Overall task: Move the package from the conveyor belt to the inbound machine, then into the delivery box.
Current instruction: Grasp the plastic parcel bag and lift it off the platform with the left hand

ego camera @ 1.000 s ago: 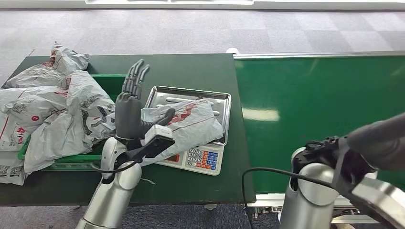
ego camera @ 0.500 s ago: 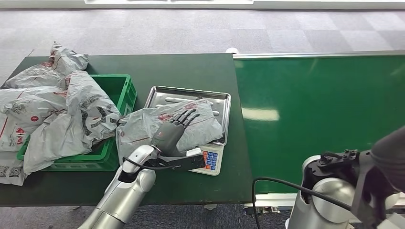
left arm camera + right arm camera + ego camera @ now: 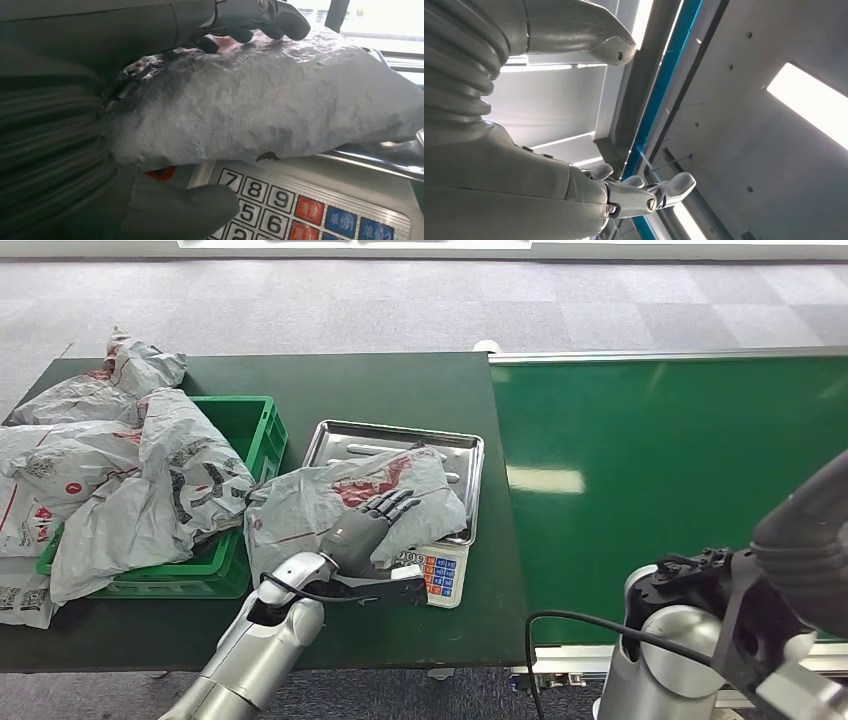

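Now left hand (image 3: 368, 525) open over grey package (image 3: 340, 495) on scale tray (image 3: 395, 435) (right hand (image 3: 574, 150) empty, fingers apart).

right hand (image 3: 574, 165): grey ribbed cover and thumb near the camera, fingers (image 3: 664, 192) loosely curled, holding nothing | backdrop: pale ceiling (image 3: 734, 125) with a blue beam (image 3: 664, 75) | bright light panels (image 3: 814, 105) glowing
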Motion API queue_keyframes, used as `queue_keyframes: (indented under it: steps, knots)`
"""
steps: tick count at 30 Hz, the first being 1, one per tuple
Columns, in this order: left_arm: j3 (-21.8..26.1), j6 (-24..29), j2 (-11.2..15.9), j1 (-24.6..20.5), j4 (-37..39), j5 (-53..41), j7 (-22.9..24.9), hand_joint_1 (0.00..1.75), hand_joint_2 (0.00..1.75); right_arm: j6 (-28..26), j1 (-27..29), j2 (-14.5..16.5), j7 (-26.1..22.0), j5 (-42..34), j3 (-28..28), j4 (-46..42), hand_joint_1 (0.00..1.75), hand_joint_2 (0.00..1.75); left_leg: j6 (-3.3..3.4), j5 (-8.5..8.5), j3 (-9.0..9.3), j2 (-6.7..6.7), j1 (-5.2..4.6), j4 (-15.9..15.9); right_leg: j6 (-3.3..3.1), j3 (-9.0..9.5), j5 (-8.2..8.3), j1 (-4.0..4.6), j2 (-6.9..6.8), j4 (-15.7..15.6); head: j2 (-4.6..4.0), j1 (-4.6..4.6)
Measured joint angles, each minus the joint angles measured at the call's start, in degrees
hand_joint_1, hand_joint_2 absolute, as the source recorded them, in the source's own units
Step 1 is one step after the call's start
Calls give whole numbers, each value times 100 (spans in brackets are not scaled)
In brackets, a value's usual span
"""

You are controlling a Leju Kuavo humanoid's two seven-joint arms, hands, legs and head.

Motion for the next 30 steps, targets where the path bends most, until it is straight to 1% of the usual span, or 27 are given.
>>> queue_keyframes:
  steps: [15,18,21,25,28,30]
  knots:
    - [-23,-26,6,-158,77,-40,-114,175,175,0,70,-13,-1,45,2,79,0,175,0,0,1,0,0,0,0,1,0,0,1,0,0,0]
    - [-22,-26,10,-162,71,59,-238,175,175,0,87,-17,43,70,3,104,0,175,0,0,1,0,0,0,0,1,0,0,0,0,0,0]
    - [-8,72,14,-129,3,359,-521,175,175,0,96,-21,59,69,2,128,0,175,0,0,0,0,0,0,0,1,0,0,-1,0,0,1]
    - [227,792,-22,-12,-384,1074,-870,175,175,0,128,-29,43,43,-1,134,0,175,0,0,-2,0,0,0,0,-3,0,0,1,0,0,0]
    - [493,1358,-50,38,-788,1444,-887,175,175,0,162,-36,5,15,-3,134,0,175,0,0,-3,0,1,0,0,-3,0,1,0,0,0,0]
    - [714,1945,-68,62,-1098,1635,-857,175,175,0,196,-45,-15,1,-4,134,0,175,0,0,-2,1,1,0,0,-4,0,1,2,0,0,0]
